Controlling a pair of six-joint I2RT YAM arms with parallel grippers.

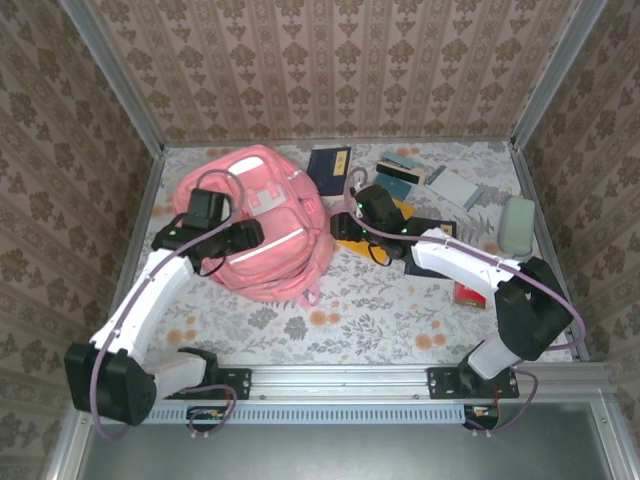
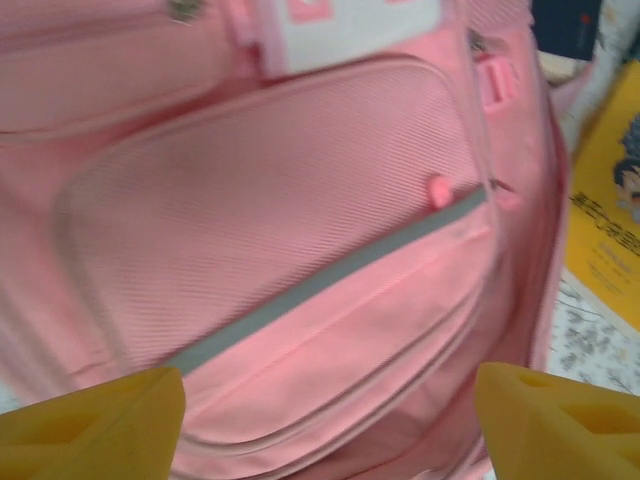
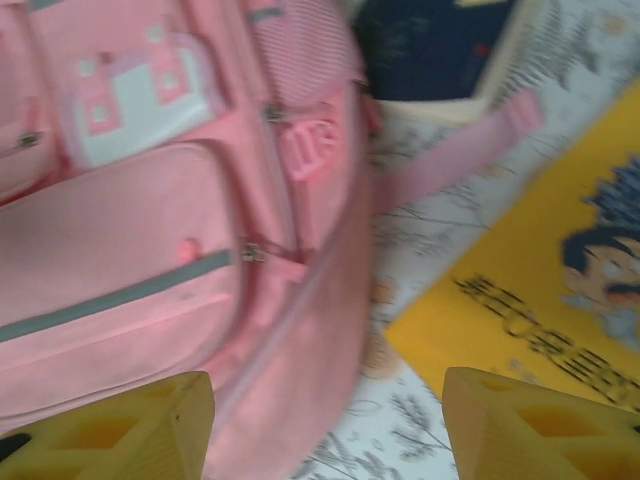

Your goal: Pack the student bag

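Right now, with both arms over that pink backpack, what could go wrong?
1. The left tool and right tool are both open and close together over the student bag; they might bump each other.
2. The bag is soft fabric, so a pinch may bunch or drag it rather than catch the small zipper pull.
3. The yellow book lies right beside the bag; shifting the bag could push it.
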